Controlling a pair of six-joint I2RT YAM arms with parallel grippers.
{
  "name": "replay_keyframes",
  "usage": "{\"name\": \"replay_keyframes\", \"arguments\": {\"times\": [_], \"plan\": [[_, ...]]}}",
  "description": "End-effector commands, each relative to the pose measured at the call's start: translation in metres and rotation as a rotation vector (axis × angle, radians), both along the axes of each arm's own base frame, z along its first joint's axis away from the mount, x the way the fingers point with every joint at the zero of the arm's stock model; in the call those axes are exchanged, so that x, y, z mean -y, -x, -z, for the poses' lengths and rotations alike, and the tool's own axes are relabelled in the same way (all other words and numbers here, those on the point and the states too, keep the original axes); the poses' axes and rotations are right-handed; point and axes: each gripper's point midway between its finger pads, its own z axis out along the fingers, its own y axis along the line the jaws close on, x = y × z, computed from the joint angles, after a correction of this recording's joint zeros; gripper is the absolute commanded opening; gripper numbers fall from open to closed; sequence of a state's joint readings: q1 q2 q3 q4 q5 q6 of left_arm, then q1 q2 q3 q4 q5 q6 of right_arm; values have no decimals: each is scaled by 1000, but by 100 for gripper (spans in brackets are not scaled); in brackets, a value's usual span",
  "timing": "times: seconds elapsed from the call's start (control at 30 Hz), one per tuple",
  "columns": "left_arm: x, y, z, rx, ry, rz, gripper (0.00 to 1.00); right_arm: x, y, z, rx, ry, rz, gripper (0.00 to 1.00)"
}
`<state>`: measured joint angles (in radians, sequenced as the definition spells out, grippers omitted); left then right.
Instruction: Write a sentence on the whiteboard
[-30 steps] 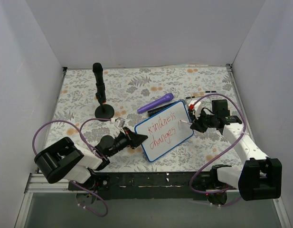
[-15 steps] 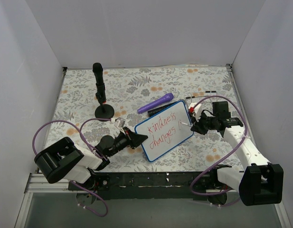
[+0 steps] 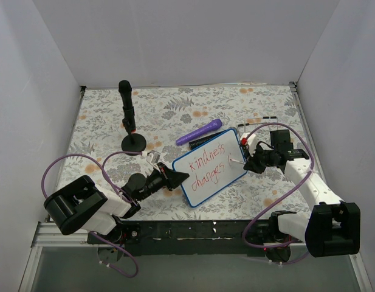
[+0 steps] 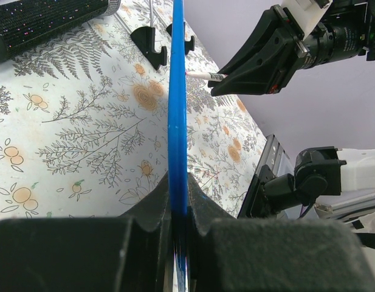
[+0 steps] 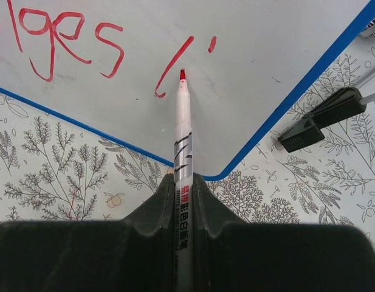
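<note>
The whiteboard (image 3: 210,167), white with a blue frame, lies slanted on the floral mat. Its red sentence (image 3: 207,165) reads "kindness" over "changes" plus an "l" stroke and a short dot-like mark. My left gripper (image 3: 180,176) is shut on the board's left edge; the left wrist view shows the blue frame (image 4: 177,109) edge-on between the jaws. My right gripper (image 3: 248,159) is shut on a white red-tipped marker (image 5: 183,140). Its tip sits on the board just right of the "l" stroke (image 5: 172,68).
A purple microphone (image 3: 199,132) lies just beyond the board's far edge. A black stand (image 3: 128,118) on a round base stands at the back left. Black clips (image 5: 318,118) lie by the board's right corner. White walls enclose the mat.
My right gripper has shifted slightly with the marker. The "l" stroke now has a hooked foot. My left gripper and the board have not moved.
</note>
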<state>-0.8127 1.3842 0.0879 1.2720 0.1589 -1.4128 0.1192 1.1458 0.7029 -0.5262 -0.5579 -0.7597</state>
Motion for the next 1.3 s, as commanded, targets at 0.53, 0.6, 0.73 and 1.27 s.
{"name": "replay_keyframes", "arguments": {"times": [0.53, 0.6, 0.73, 1.27], "plan": [[1, 5, -9, 52, 14, 24, 0, 5, -11, -5, 24, -8, 34, 1], [1, 5, -9, 52, 14, 24, 0, 5, -6, -2, 8, -7, 20, 1], [2, 4, -9, 52, 14, 26, 0, 5, 1, 3, -7, 7, -13, 1], [3, 4, -9, 50, 16, 31, 0, 14, 5, 14, -30, 64, -20, 1]]}}
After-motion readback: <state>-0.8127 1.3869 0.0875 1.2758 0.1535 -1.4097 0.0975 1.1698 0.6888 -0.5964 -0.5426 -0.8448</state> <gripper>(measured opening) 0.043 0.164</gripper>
